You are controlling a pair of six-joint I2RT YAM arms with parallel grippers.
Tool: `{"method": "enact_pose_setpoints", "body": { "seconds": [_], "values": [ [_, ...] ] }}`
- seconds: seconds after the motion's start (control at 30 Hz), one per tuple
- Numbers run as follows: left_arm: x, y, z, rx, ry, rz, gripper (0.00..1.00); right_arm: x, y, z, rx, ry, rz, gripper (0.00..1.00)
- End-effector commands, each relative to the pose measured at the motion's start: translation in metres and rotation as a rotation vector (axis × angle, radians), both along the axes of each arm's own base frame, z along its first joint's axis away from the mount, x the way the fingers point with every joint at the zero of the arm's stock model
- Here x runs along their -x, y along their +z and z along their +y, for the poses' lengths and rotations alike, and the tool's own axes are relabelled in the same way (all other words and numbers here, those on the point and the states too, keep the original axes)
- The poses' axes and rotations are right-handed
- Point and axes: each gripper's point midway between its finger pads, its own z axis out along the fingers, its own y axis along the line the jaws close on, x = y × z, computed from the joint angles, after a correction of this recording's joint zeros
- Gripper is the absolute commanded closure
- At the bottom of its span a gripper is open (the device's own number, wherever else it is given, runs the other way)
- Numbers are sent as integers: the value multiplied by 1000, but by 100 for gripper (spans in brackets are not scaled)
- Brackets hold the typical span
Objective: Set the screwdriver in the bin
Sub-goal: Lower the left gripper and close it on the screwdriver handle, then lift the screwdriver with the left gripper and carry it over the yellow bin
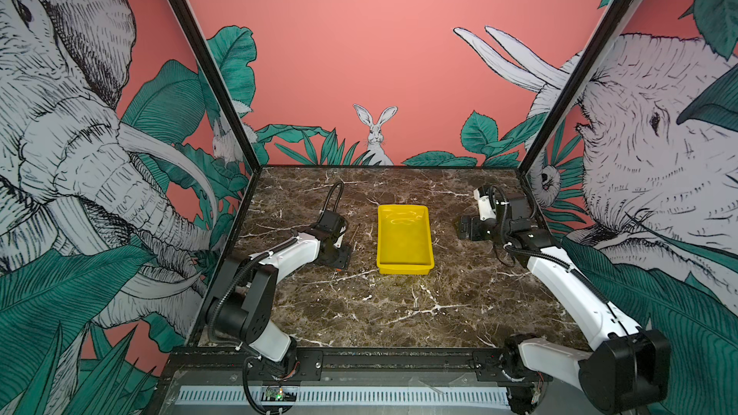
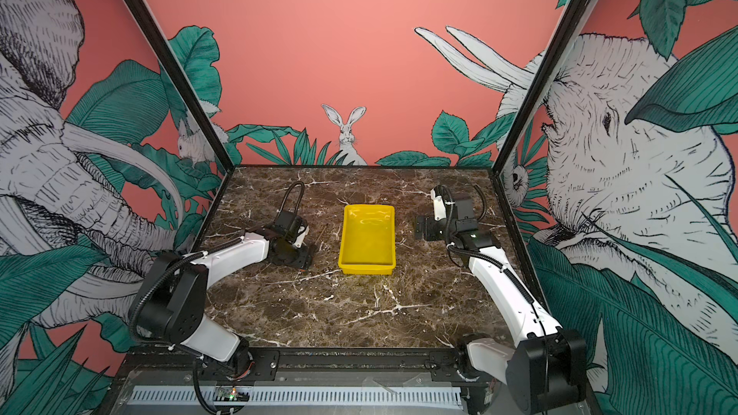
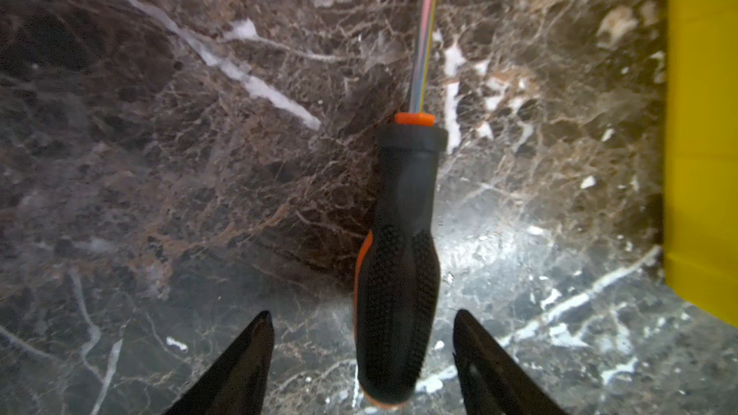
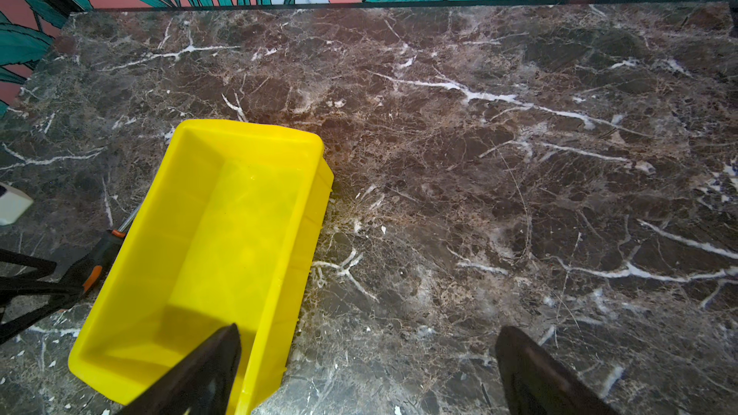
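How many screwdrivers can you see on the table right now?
1. The screwdriver lies on the table left of the bin, its handle between the open jaws of the left gripper. The bin holds none.

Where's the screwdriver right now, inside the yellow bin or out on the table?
Out. The screwdriver lies on the marble table beside the bin, between the left gripper's open jaws; the bin's inside shows only yellow plastic.

Screwdriver point(image 3: 399, 273) lies left of bin point(image 1: 404, 269)
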Motion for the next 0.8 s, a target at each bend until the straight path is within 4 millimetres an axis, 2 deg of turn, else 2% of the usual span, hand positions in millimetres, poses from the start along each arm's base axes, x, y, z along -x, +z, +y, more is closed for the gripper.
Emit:
{"method": "enact_pose_setpoints", "body": {
  "seconds": [0.0, 0.23, 0.37, 0.57, 0.67, 0.77],
  "values": [
    [-3, -3, 2, -17, 22, -10, 34, 1, 11, 1, -17, -1, -35, 1],
    [-2, -22, 3, -41, 31, 36, 34, 4, 18, 2, -25, 1, -51, 1],
    [-8, -26, 1, -42, 27, 38, 43, 8, 19, -5, 0, -18, -66, 1],
    [-8, -36, 1, -48, 43, 51, 60, 5, 16, -5, 15, -18, -53, 1],
    [-9, -31, 1, -45, 53, 42, 66, 4, 14, -8, 32, -24, -50, 1],
    [-11, -23, 1, -39, 62, 27, 78, 2, 11, -8, 39, -29, -45, 1]
  ]
}}
